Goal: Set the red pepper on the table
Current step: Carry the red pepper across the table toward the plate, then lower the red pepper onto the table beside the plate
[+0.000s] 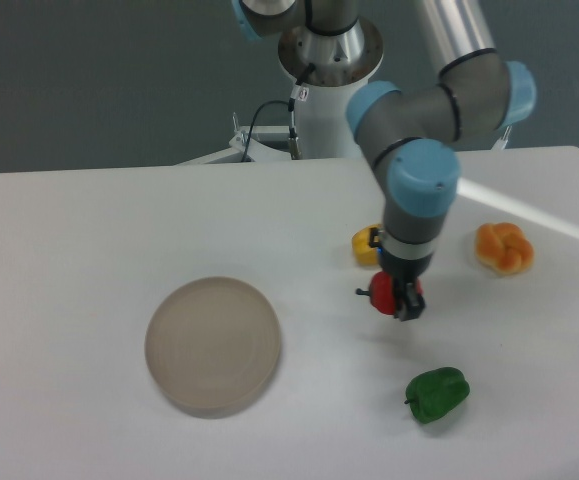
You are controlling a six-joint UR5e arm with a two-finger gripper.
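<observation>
Red pepper (381, 292) — between jaws of gripper (401, 300) | over table (89, 230)

Even, soft overhead light, slightly blurry picture

A bright glare streak crosses the table (529, 205) right of the gripper (401, 303); faint shadow beneath it.

Dark grey-green wall (99, 80) behind, plain and evenly lit. White matte tabletop (89, 230) with rounded far corners; bright streak of light (544, 215) across right side.
</observation>
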